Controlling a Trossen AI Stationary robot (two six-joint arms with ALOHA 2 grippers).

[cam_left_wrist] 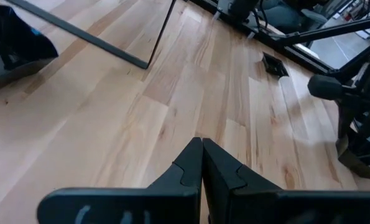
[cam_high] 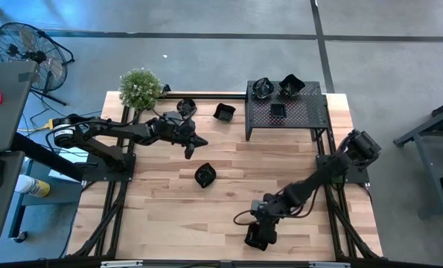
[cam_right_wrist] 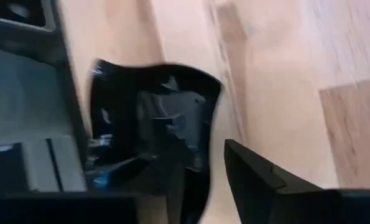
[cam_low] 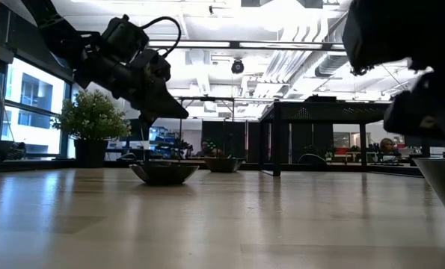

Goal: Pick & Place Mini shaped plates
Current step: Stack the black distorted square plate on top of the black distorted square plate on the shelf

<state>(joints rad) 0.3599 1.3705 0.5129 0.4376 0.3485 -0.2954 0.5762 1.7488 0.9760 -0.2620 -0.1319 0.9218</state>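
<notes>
Several tiny glossy black plates are spread out. Two rest on the table (cam_high: 186,106) (cam_high: 224,112) by the plant; three sit on the black perforated stand (cam_high: 262,88) (cam_high: 291,85) (cam_high: 278,110). A wavy-edged plate (cam_high: 205,175) (cam_low: 162,172) sits mid-table. My left gripper (cam_high: 193,144) (cam_left_wrist: 201,152) (cam_low: 171,110) is shut, empty and clear of the table, just on the far-left of that plate. My right gripper (cam_high: 257,235) (cam_right_wrist: 212,177) is open at the near edge. It straddles the rim of another wavy plate (cam_right_wrist: 150,118) (cam_low: 440,183). My right gripper has one finger (cam_right_wrist: 172,186) over the plate's hollow and the other finger (cam_right_wrist: 259,180) outside its rim (cam_right_wrist: 208,143), coming from above. A strip of table shows between the rim and the outer finger. Whether the inner finger touches the plate, I cannot tell.
The perforated stand (cam_high: 303,117) (cam_low: 319,110) takes up the far right of the table, and the green plant (cam_high: 141,88) (cam_low: 91,119) its far left corner. A fan (cam_high: 27,48) and desks stand off the table's left. Bare wood lies between the two arms.
</notes>
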